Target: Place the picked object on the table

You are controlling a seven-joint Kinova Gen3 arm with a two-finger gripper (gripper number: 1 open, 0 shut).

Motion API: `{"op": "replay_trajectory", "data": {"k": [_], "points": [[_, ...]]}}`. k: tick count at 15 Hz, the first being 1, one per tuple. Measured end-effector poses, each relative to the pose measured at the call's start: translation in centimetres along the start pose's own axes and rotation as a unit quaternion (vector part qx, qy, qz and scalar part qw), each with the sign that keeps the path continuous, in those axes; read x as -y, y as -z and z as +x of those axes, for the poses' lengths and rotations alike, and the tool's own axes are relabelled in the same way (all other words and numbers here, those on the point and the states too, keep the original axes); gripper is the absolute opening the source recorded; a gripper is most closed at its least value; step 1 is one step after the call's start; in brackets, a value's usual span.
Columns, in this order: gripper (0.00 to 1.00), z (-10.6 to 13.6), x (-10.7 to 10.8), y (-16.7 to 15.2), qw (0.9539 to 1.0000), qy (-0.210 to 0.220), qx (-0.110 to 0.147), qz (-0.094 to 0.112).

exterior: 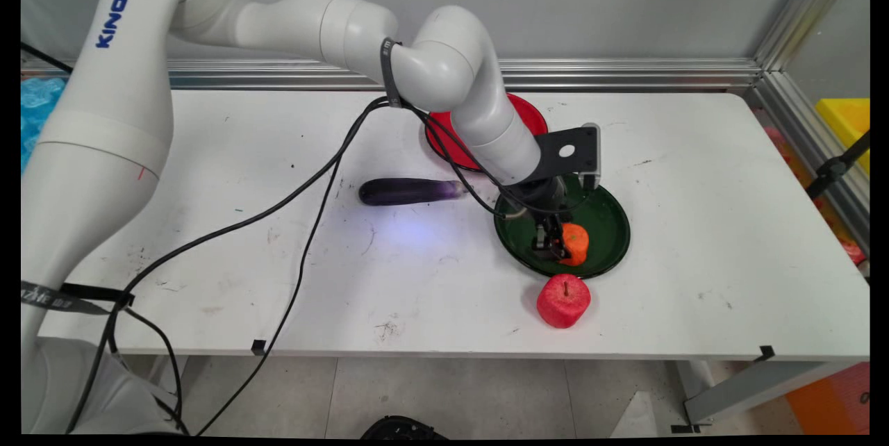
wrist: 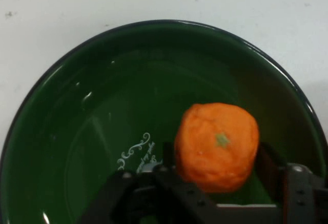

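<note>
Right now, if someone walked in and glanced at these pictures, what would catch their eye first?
Most striking is the black two-finger gripper reaching down into the dark green round plate at the table's right of centre, its fingers on either side of a bright orange fruit. A red textured apple sits just off the plate's near edge, and a glossy purple eggplant lies to the plate's left.

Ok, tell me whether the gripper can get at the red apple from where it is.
Probably yes. The gripper is down in the green plate with its fingers either side of the orange. The red apple stands on the table just outside the plate's near rim, with nothing above or beside it.
</note>
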State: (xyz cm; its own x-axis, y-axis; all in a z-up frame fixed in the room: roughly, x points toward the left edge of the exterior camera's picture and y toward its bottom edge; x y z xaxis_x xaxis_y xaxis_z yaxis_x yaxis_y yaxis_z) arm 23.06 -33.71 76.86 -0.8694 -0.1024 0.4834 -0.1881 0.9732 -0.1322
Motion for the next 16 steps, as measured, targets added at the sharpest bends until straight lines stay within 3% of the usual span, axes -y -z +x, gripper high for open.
{"op": "replay_trajectory", "data": {"k": [10,16], "points": [[0.00,-0.2,0.6,0.0,0.9998,0.014,-0.006,-0.012],[0.00,-0.2,1.7,3.5,0.9990,0.045,-0.005,-0.002]]}}
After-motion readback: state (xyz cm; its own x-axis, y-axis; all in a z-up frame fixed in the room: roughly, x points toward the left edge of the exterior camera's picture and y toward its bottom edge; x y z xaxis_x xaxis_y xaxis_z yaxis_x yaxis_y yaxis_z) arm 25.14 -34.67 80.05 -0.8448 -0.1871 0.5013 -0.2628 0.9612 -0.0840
